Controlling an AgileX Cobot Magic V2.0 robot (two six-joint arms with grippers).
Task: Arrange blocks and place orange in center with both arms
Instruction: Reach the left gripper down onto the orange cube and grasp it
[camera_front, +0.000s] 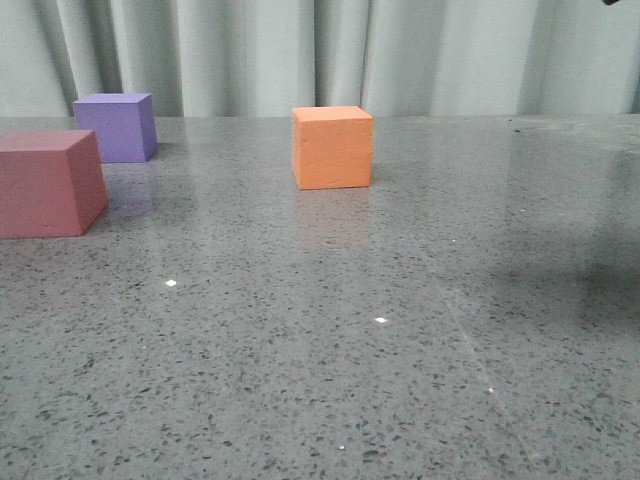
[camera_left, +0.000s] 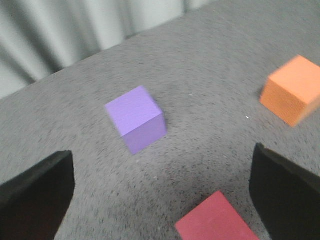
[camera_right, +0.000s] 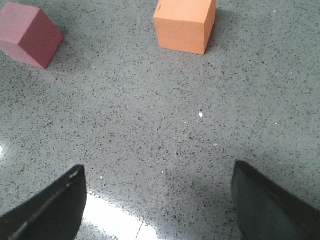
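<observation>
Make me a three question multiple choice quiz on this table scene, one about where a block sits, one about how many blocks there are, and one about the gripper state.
1. In the front view, which block is farthest back on the left?
A. orange B. purple C. pink-red
2. How many blocks are on the table?
A. two B. three C. four
3. How do both grippers stand?
A. open, holding nothing B. shut on a block C. one shut

Answers:
1 B: the purple block sits behind the pink-red block.
2 B: those plus the orange block.
3 A: left gripper and right gripper fingers spread, nothing between.
</observation>
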